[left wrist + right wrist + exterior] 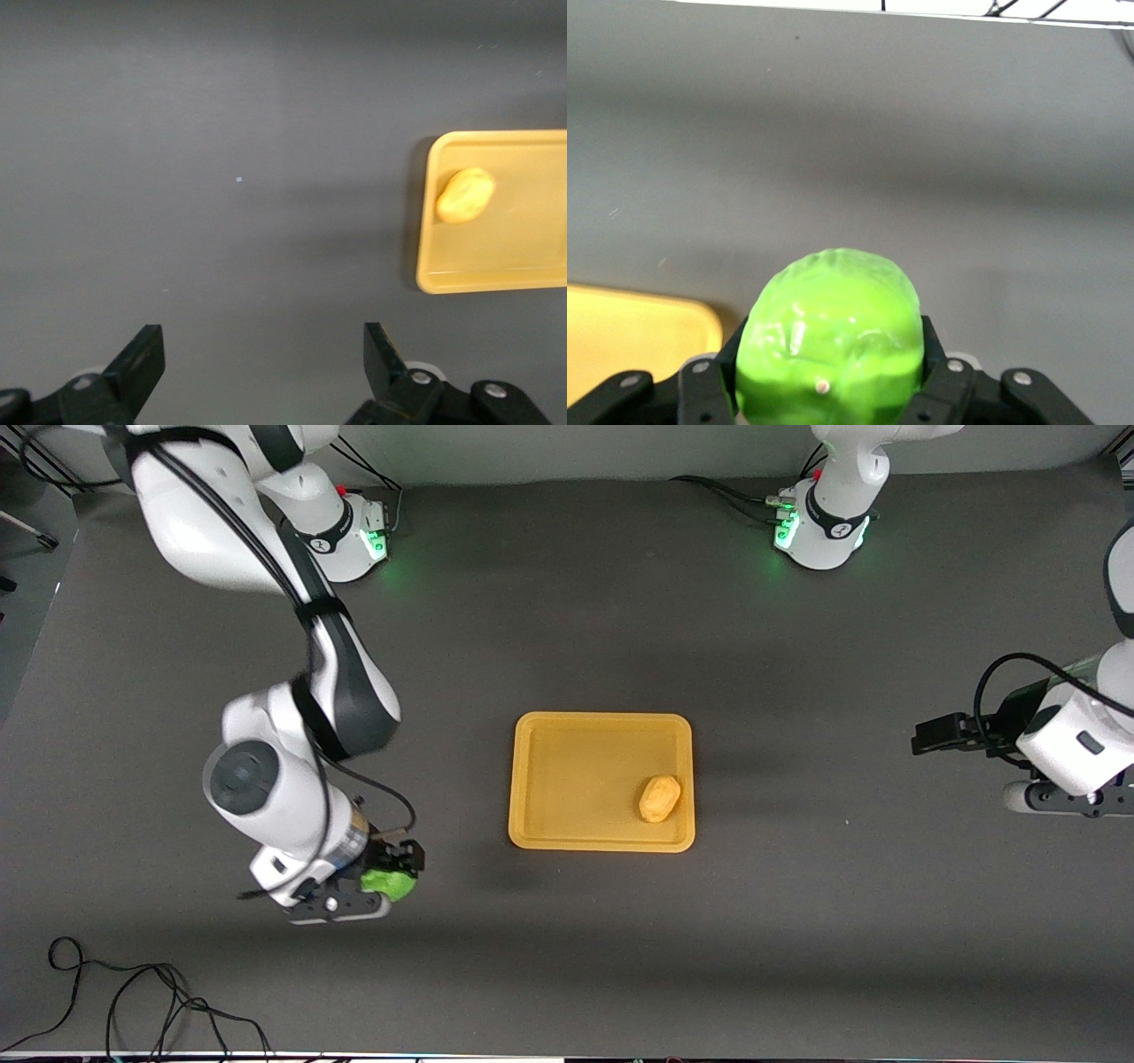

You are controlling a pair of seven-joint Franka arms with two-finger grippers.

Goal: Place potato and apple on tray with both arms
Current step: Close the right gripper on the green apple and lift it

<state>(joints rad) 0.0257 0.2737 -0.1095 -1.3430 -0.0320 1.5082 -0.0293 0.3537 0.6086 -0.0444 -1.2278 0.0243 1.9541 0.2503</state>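
Right gripper (383,879) clamps apple (390,883) across its middle, over bare table at tray's (602,726) eight o'clock. Apple looks light, glossy, possibly slippery. Potato (659,798) sits in tray. Left gripper (257,372) waits, spread wide, empty.

The tray (602,781) is a flat yellow-orange rectangle with rounded corners and a low raised rim, lying flat at the middle of the bench (620,939).

The potato (659,798) — a small yellow-orange oval lump with a matte, slightly bumpy skin — lies inside the tray at about 4 o'clock from its centre, close to the rim at the left arm's end, its long axis tilted.

The apple (388,883) is bright green and glossy, clamped between the fingers of the right hand (383,880), at about 8 o'clock from the tray and well apart from it.
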